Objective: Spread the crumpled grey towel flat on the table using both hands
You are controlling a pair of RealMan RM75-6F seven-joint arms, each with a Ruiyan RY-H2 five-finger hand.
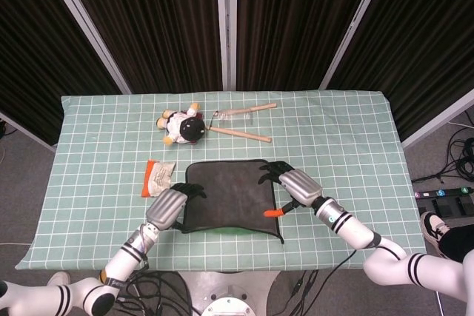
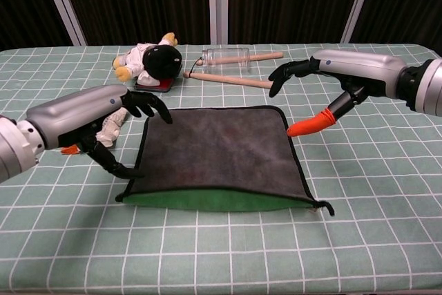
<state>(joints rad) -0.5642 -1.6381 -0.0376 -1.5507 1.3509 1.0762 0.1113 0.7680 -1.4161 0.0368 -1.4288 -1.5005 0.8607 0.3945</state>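
the towel (image 2: 217,150) lies on the table (image 2: 373,191), front edge not yet flat, left hand (image 2: 117,126) at its 9 o'clock edge, right hand (image 2: 324,91) at 3, both open-fingered, holding nothing.

I see the table (image 1: 355,131) under a green checked cloth. Grey towel (image 1: 231,192) lies between my fingers, front edge not yet flat. Beyond the fingertips: plush doll (image 1: 182,126), wooden sticks (image 1: 241,133), clear jar (image 2: 225,55). Outside the left fingers: small packet (image 1: 158,177).
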